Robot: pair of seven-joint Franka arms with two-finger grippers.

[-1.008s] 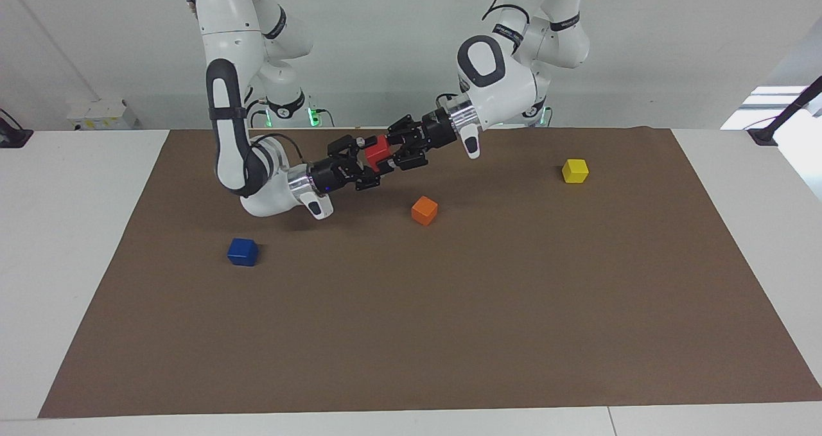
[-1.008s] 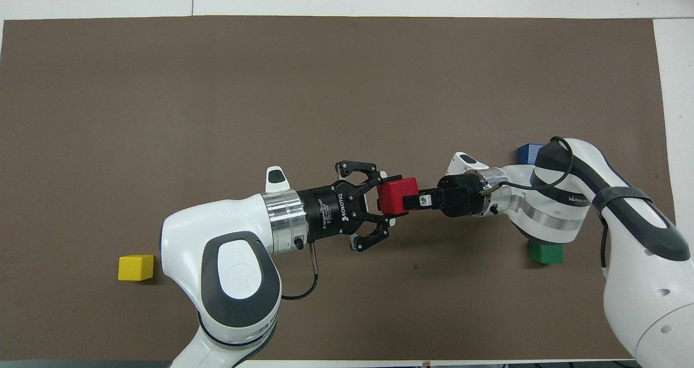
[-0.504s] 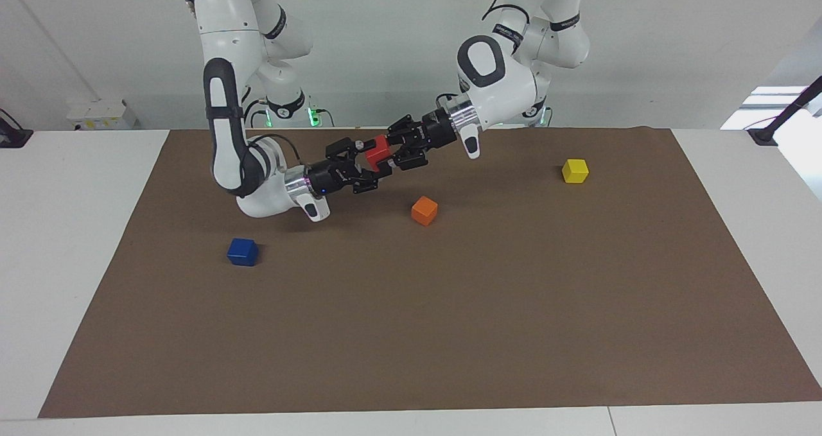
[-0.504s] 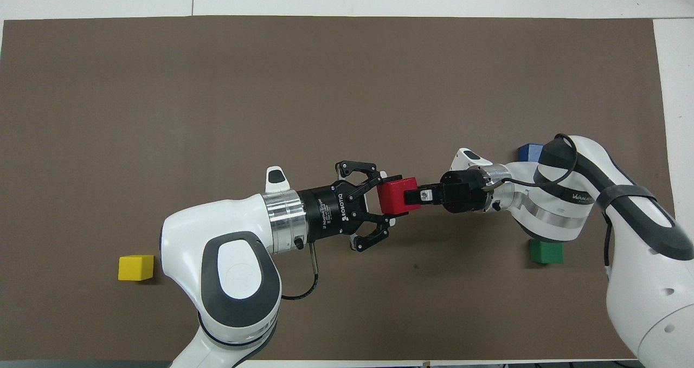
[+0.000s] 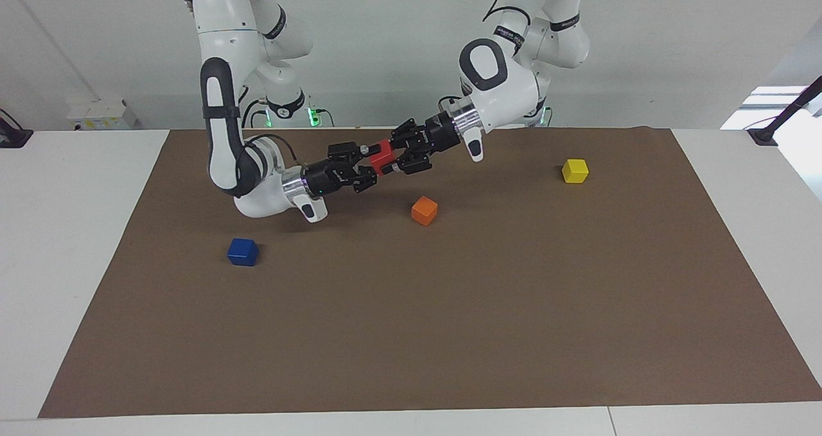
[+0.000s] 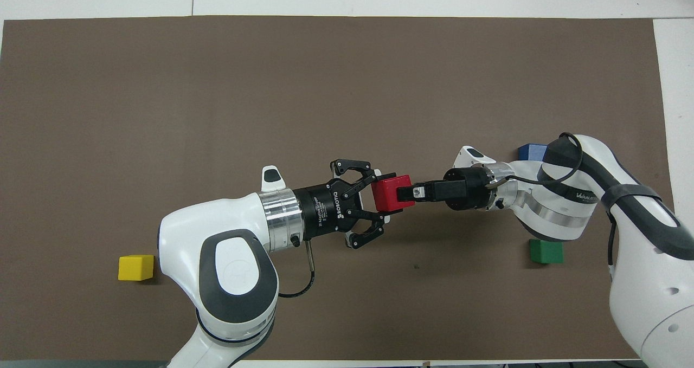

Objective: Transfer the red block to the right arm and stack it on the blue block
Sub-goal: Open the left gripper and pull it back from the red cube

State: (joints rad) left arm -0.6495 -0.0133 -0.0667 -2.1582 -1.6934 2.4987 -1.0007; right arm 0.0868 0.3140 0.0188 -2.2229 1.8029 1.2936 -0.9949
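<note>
The red block (image 5: 383, 156) hangs in the air over the mat, on the robots' side of the orange cube, held from both ends. My left gripper (image 5: 393, 154) (image 6: 378, 195) is shut on the red block (image 6: 386, 193). My right gripper (image 5: 375, 162) (image 6: 404, 193) meets it from the other end, its fingers closed on the same block. The blue block (image 5: 243, 252) sits on the mat toward the right arm's end, with nothing on it. In the overhead view only a corner of the blue block (image 6: 528, 152) shows past my right arm.
An orange cube (image 5: 424, 210) lies on the brown mat (image 5: 449, 333), farther from the robots than the joined grippers. A yellow cube (image 5: 575, 171) sits toward the left arm's end. A green cube (image 6: 546, 251) lies beside my right forearm.
My right gripper's fingers have closed on the red block, which my left gripper still holds. Both hands and the block have stayed nearly in place.
</note>
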